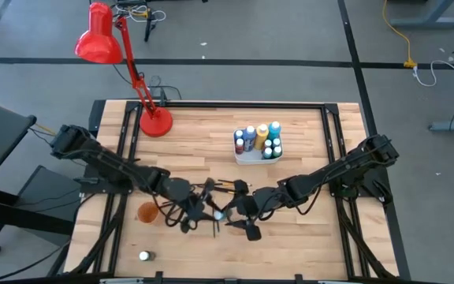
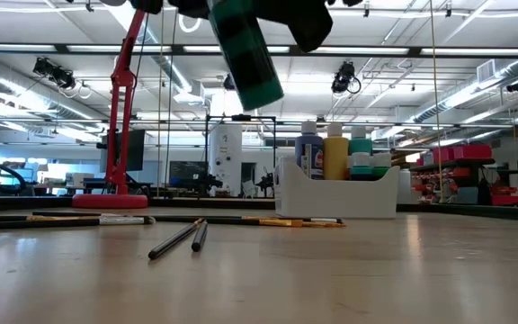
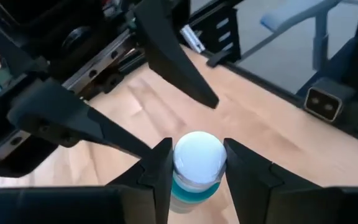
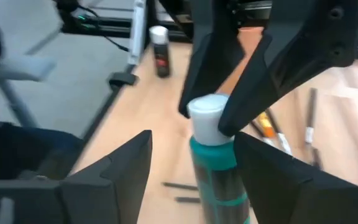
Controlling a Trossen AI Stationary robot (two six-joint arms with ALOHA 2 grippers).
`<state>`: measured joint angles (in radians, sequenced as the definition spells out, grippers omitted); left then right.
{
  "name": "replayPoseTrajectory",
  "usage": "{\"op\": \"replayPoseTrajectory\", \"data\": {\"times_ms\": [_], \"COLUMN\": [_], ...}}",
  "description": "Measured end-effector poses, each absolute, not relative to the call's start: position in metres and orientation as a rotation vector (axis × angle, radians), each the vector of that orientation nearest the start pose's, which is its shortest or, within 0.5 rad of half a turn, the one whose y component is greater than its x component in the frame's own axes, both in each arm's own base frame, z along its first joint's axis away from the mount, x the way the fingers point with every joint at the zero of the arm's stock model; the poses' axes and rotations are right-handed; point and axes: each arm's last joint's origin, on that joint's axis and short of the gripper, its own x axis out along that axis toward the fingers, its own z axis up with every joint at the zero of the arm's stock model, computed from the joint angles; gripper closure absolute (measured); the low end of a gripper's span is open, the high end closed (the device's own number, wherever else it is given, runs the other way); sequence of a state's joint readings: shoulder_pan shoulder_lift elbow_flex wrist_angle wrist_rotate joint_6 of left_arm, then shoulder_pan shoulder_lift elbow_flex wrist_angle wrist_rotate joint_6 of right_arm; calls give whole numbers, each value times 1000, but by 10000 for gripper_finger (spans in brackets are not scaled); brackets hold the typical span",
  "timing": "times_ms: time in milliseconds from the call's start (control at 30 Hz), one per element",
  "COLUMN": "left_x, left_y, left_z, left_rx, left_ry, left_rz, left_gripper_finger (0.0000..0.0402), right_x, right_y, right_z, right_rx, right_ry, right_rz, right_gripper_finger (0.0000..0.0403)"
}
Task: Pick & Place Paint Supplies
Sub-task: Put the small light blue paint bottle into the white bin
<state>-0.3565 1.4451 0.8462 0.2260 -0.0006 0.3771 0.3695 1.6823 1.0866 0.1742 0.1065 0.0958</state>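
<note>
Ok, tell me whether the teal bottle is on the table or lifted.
Lifted: the teal bottle hangs tilted high above the tabletop, left gripper clamped on its white cap.

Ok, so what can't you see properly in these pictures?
- High view: the teal bottle is nearly all covered by the two arms.
- Low view: the bottle's cap and the left hand gripping it are cut off by the top edge.
- Right wrist view: the bottle's base drops below the picture's edge.
- High view: the small white-capped thing near the orange cup is too small to name.
</note>
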Motion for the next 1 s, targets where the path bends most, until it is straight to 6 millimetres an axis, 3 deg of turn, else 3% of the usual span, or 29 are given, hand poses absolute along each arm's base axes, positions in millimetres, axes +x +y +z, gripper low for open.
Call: {"op": "replayPoseTrajectory", "data": {"times_ms": [200, 500, 867, 1000], "left_x": [300, 302, 302, 302], "left_y": [-94, -93, -94, -93], "left_z": [246, 251, 250, 250], "left_rx": [456, 465, 443, 439], "left_ry": [271, 220, 233, 238], "left_rz": [-357, -347, -348, -340], "left_gripper_finger": [268, 266, 264, 259], "right_x": [352, 353, 352, 352], "right_y": [123, 115, 115, 115], "right_z": [236, 233, 230, 231], "right_rx": [-42, -35, -27, -25], "right_ry": [433, 466, 496, 491], "right_rz": [105, 81, 78, 81], "right_gripper_finger": [169, 174, 244, 253]}}
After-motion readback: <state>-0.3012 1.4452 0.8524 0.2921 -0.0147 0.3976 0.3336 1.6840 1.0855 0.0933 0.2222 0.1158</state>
